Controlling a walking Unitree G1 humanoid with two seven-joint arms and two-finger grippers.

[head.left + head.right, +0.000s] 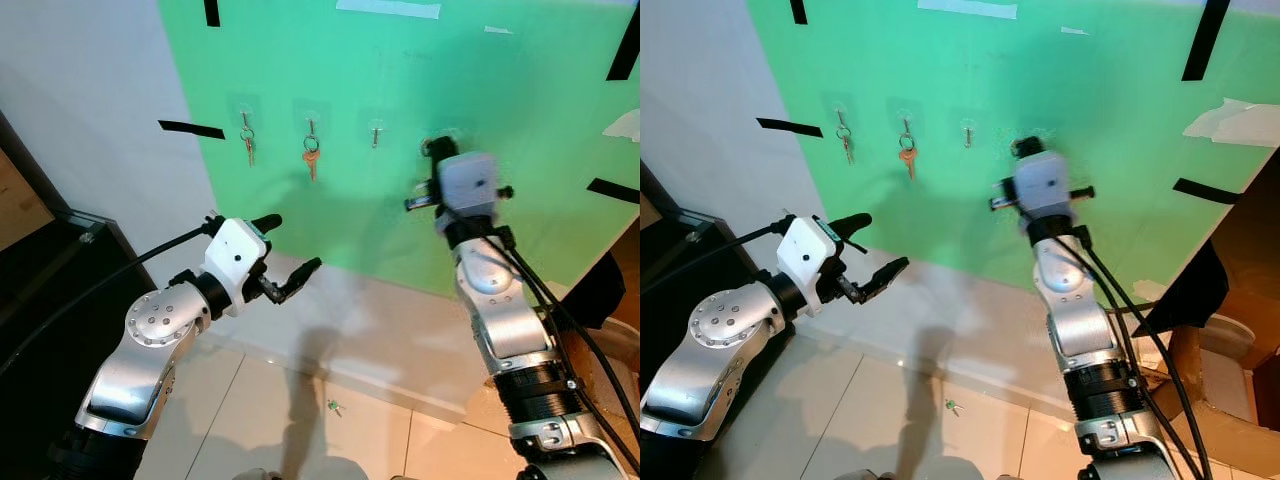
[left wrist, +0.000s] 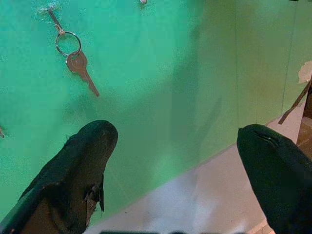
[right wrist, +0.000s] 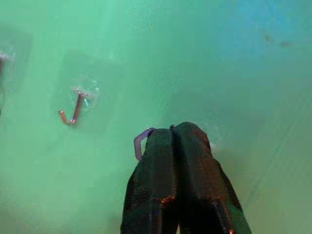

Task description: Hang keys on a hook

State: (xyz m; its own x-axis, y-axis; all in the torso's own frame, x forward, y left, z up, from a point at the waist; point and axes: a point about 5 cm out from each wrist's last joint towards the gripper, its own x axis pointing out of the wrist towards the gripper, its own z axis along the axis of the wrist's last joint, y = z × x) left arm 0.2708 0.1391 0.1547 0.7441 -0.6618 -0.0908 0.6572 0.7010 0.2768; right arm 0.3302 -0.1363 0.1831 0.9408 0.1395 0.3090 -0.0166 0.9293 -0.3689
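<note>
The right pincer (image 3: 173,134), pressed shut on a purple key ring, sits at a hook (image 3: 141,141) on the green wall panel (image 1: 520,130). A small key (image 1: 334,407) lies on the tiled floor (image 1: 360,430) below, but the held key ring seems set to reach this hook. Another bare metal hook (image 3: 73,111) waits beside. The left pincer (image 1: 285,250) hangs wide open, empty, near the hung copper-coloured key (image 1: 311,158); a stray swing could knock it off
</note>
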